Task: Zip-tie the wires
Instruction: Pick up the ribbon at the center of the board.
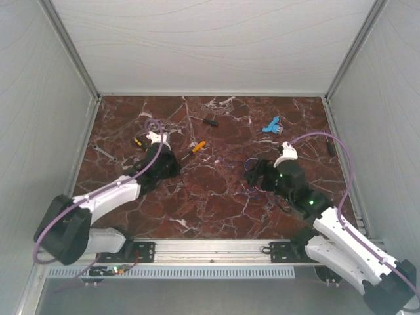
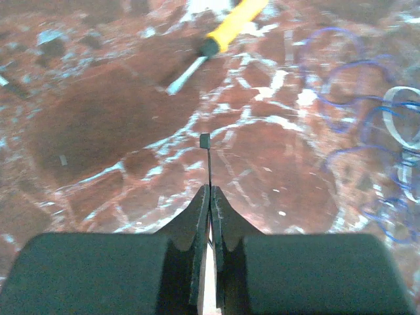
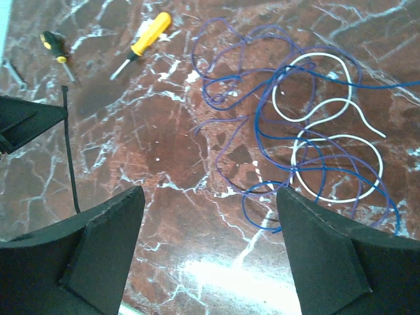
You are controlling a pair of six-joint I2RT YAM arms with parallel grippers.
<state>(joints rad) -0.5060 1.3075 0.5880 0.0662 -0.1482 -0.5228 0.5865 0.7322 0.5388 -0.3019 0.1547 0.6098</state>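
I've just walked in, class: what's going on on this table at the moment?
The left gripper is shut on a thin black zip tie, whose end sticks out past its fingertips. The right gripper hangs open over the wires, a loose tangle of blue-purple and white loops lying on the marble table. Tie and wires are apart, so nothing is bundled yet. A yellow-handled screwdriver lies nearby, untouched.

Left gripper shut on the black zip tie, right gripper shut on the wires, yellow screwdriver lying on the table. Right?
Not quite: the right gripper is open, its jaws wide apart above the wires, which lie loose on the table, as the right wrist view shows. The left gripper shut on the black zip tie and the yellow screwdriver are as stated.
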